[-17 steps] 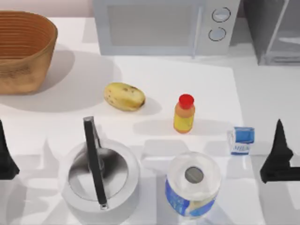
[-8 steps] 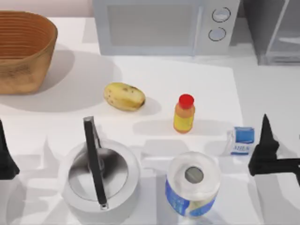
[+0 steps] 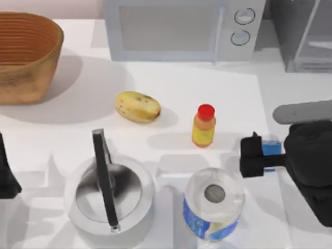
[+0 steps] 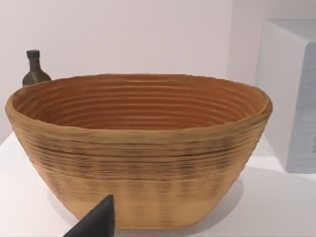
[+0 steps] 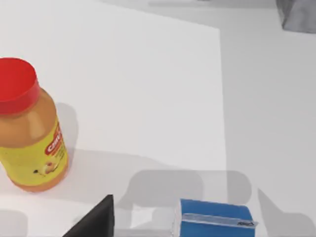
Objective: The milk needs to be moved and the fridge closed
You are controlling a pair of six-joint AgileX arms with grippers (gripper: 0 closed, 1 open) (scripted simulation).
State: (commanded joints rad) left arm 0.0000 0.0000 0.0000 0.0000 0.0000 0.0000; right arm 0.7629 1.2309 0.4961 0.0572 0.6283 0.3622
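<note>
Standing right of the microwave (image 3: 181,28), the fridge (image 3: 303,33) is open. Near the red-capped bottle (image 3: 204,126), my right gripper (image 3: 251,158) hovers over the milk (image 3: 270,149); jaw state unclear. Light, stiff, crushable carton: grip its flat sides gently.

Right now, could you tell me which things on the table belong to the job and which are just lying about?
Belong to the job:
- milk, under the right gripper
- fridge, back right corner

Lying about:
- microwave
- basket
- banana
- red-capped bottle
- kettle
- paper roll
- left gripper, parked at the left edge
</note>
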